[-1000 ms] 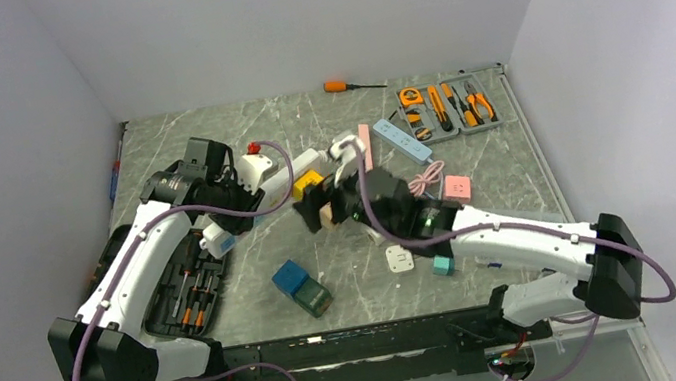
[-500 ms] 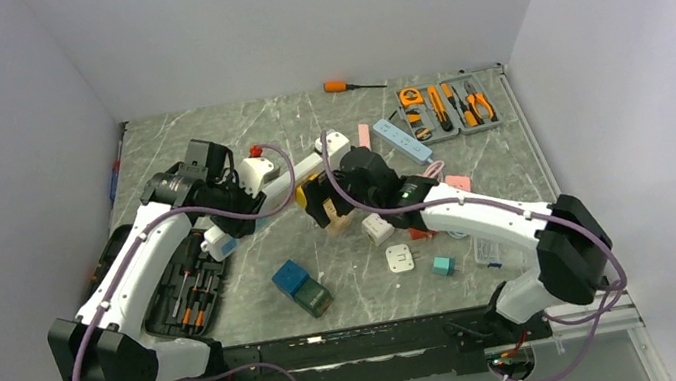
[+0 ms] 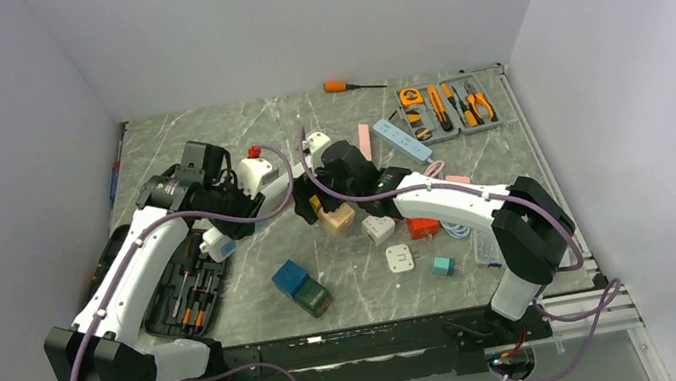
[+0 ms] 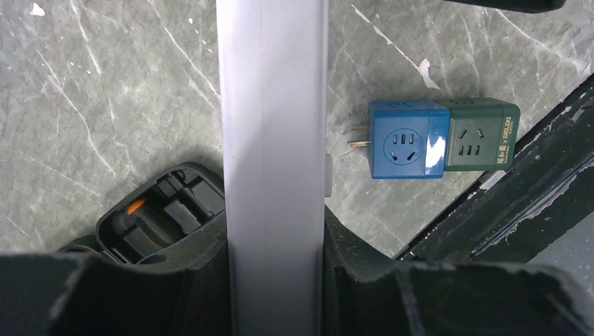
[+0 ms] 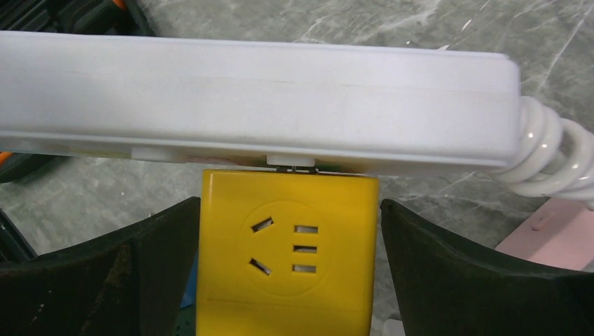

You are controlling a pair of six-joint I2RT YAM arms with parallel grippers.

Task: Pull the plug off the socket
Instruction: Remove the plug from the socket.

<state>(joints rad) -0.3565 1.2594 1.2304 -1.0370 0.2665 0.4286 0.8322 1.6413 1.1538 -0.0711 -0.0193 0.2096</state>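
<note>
We hold the white power strip (image 4: 273, 105) clamped in the left claw (image 4: 274, 234) above the surface (image 3: 235, 135) as an anchor, while the right claw (image 5: 291, 210) brackets the yellow plug (image 5: 288, 266) seated in it mid-scene, fingers flush against its sides, though we cannot tell whether they grip.

Orange screwdriver (image 3: 340, 86) at the back edge; blue adapter (image 4: 401, 138) joined to green adapter (image 4: 483, 136).

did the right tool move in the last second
Yes: the right tool moved down and a little left, around the yellow plug adapter.
</note>
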